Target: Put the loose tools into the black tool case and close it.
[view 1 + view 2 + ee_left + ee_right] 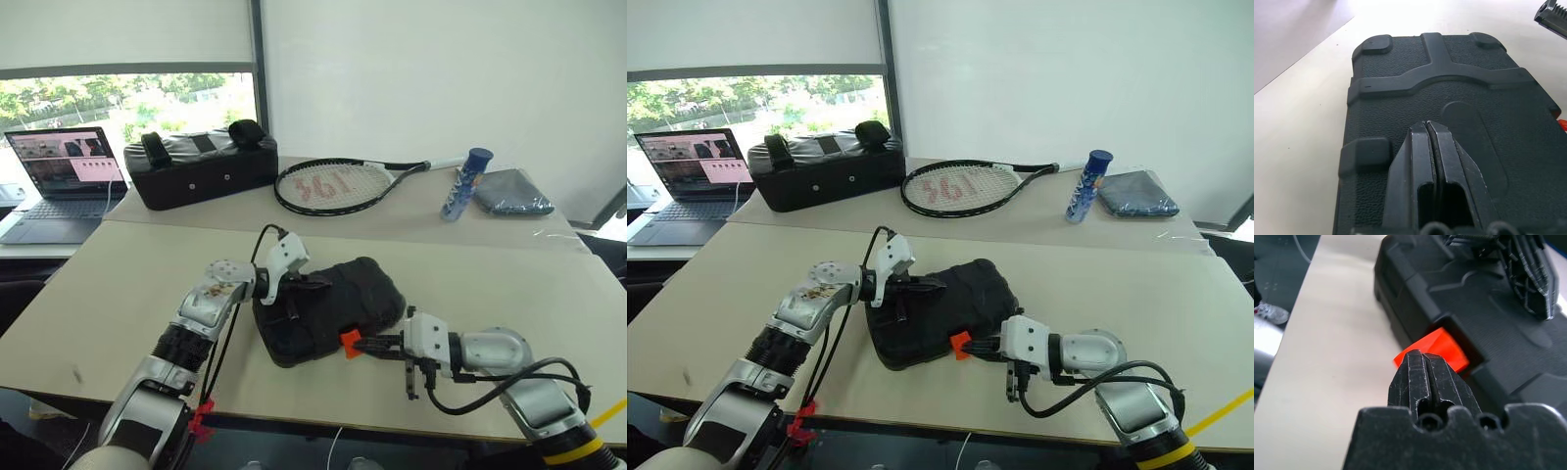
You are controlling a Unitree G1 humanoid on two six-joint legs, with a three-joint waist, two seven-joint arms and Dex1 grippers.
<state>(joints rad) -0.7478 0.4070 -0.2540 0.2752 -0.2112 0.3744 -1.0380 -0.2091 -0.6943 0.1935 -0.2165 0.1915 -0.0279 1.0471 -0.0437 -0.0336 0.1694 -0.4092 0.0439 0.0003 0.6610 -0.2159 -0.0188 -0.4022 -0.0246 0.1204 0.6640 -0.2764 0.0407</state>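
Note:
The black tool case (338,294) lies flat near the front of the beige table, its ribbed shell facing up. My left gripper (1426,126) is shut, its fingertips resting on the lid's textured top (1449,88). The orange latch (1439,348) sticks out from the case's near edge (351,343). Shut as well, my right gripper (1422,356) has its tips right against that latch (961,345). The loose tools are out of view.
On the farther table lie a tennis racket (338,186), a black soft bag with straps (201,168), a blue bottle (464,184) and a grey cloth (511,193). A laptop (64,181) stands open at far left. The table's front edge runs just below my arms.

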